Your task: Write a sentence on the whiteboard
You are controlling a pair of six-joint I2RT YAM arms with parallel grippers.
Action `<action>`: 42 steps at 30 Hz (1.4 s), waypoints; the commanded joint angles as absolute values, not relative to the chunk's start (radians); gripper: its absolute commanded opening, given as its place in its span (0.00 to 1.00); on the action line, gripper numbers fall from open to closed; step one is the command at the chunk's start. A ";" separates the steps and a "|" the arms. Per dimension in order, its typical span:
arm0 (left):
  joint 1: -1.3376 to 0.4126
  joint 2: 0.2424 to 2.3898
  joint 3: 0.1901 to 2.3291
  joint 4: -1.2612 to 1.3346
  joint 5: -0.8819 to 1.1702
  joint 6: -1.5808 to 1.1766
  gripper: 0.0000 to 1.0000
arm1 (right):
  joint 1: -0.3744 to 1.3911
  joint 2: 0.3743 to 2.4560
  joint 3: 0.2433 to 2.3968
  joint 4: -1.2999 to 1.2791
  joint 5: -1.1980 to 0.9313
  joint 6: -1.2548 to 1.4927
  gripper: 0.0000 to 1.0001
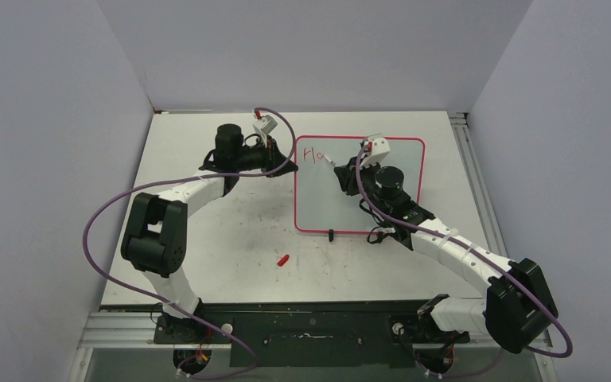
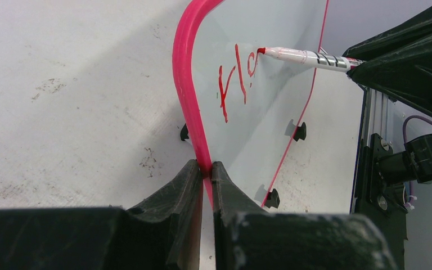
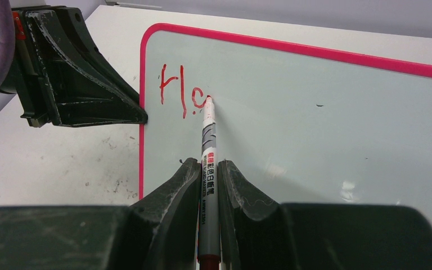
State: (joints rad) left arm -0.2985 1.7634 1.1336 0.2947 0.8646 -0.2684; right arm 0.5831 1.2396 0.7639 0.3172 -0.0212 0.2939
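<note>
Whiteboard (image 1: 318,199), upper centre of the overhead view, has its left rim pinched by the left gripper (image 2: 203,169) for steadiness while the right gripper (image 3: 208,166) clasps the marker (image 3: 208,135), its tip on the sentence (image 3: 183,98).

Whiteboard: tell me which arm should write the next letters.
Right. The right gripper is shut on the marker, its tip touching the whiteboard beside the red letters. The left gripper only clamps the board's pink rim and holds no pen.
</note>
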 commanded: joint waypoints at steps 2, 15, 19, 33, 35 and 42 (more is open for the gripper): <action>-0.287 1.708 1.138 0.320 0.882 -0.250 0.00 | 0.579 1.230 0.801 0.391 0.031 0.279 0.05; -0.287 1.705 1.139 0.320 0.882 -0.250 0.00 | 0.582 1.228 0.771 0.363 0.008 0.290 0.05; -0.287 1.704 1.138 0.320 0.881 -0.250 0.00 | 0.584 1.217 0.743 0.353 0.008 0.298 0.05; -0.287 1.703 1.139 0.321 0.879 -0.250 0.00 | 0.595 1.174 0.718 0.316 0.040 0.293 0.05; -0.287 1.703 1.139 0.321 0.880 -0.250 0.00 | 0.594 1.161 0.718 0.307 0.055 0.287 0.05; -0.287 1.702 1.138 0.320 0.879 -0.250 0.00 | 0.594 1.120 0.733 0.314 0.008 0.288 0.05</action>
State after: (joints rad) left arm -0.2985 1.7542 1.1336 0.2874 0.8711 -0.2684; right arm 0.5915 1.1671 0.7231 0.2810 0.0177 0.2955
